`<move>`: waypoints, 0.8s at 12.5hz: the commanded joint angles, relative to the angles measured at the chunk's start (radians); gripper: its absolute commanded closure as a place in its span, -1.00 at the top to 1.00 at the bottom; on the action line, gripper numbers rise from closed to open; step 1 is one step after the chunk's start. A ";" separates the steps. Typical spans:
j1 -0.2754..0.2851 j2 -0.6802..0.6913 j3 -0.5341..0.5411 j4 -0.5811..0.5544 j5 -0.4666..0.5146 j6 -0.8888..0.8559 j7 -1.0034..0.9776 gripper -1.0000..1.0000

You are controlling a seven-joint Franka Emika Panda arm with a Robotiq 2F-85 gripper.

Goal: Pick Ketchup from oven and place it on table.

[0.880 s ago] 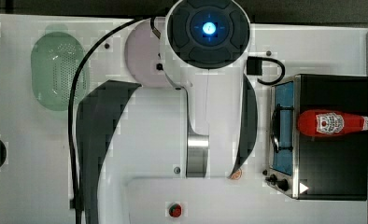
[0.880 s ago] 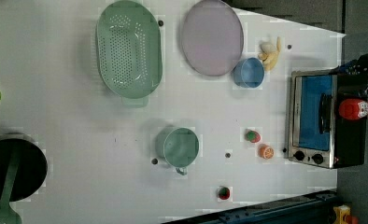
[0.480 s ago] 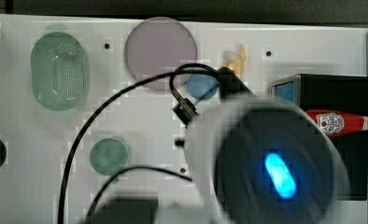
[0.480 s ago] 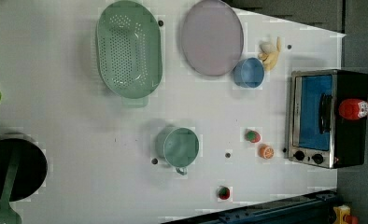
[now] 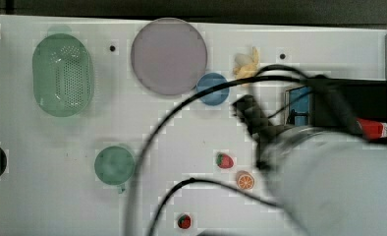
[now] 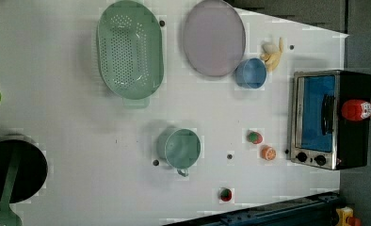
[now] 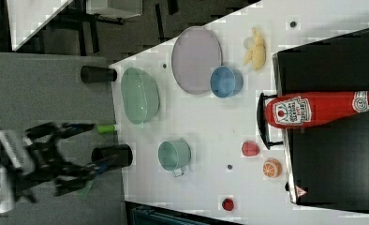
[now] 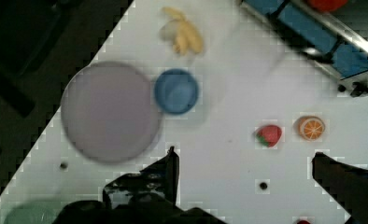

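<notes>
I had the gripper (image 8: 244, 163) high over the table (image 6: 56, 84) with its jaws spread wide and nothing between them; in the wrist view the two dark fingers (image 8: 166, 172) framed bare white tabletop, and beyond them lay a strawberry toy (image 8: 269, 135), an orange slice (image 8: 311, 127), a blue bowl (image 8: 176, 91), a lilac plate (image 8: 109, 112) and a peeled banana (image 8: 183, 35). The ketchup (image 7: 321, 108) lay on its side on top of the oven (image 6: 332, 120) — on the black roof, not inside it; its white cap pointed away from the door, and in the right view its base overhung the front edge above the bar handle. In the left view the oven stood at the left view's right edge of the table, glass door facing the strawberry and orange slice. From the top view the pale arm (image 5: 339, 182) bulked large and blurred across the top view's lower right, cables looping off it, covering part of the oven — the bottle's cap end (image 5: 378, 129) poked out past it. A green colander (image 6: 129, 49) and a green mug (image 6: 180, 148) sat well apart from the oven; a small red piece (image 6: 226, 194) lay near the table's edge.
</notes>
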 commanded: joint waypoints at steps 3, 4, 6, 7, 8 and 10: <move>-0.064 0.170 -0.227 -0.013 -0.003 0.161 0.027 1.00; -0.065 0.197 -0.259 -0.013 -0.003 0.199 0.027 1.00; -0.067 0.261 -0.308 -0.003 -0.002 0.258 0.027 1.00; -0.068 0.300 -0.327 0.009 0.000 0.269 0.027 1.00; -0.070 0.344 -0.345 0.027 0.005 0.276 0.027 1.00; -0.075 0.430 -0.373 0.070 0.057 0.279 0.027 1.00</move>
